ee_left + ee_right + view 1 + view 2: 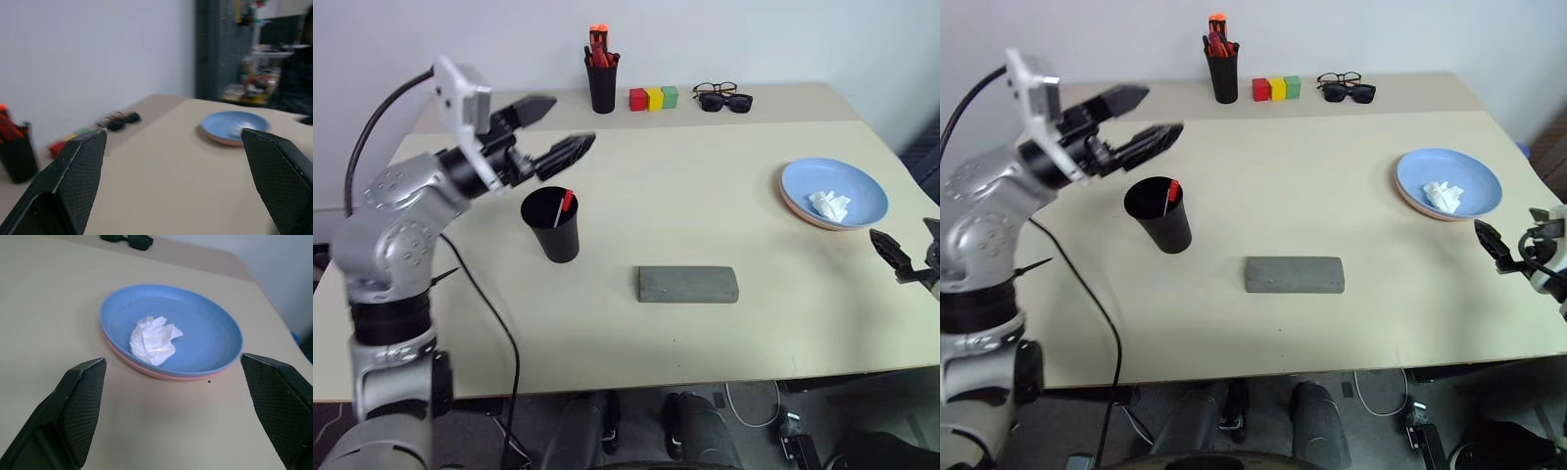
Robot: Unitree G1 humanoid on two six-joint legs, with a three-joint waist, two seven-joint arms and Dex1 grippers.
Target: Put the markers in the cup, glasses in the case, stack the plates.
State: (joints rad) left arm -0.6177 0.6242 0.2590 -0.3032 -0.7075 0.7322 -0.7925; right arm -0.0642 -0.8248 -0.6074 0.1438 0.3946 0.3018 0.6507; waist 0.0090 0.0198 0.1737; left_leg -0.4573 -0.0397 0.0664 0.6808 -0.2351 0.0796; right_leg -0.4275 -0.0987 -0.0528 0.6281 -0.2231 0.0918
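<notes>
I am holding my left gripper (551, 130) up above the table (705, 196) with its jaws spread wide and nothing between them; it is hanging just behind and above the cup (552, 224). A red-capped marker (563, 207) is standing inside that cup, so I am judging the marker step done. My right gripper (178, 413) is sitting low at the table's right edge, also spread wide and empty, facing the plates (168, 330). The blue plate is lying on the pink one, a crumpled tissue (154, 339) in it, so stacking looks finished. The case (688, 284) is lying shut in the middle; the glasses are outside it, at the back of the table.
</notes>
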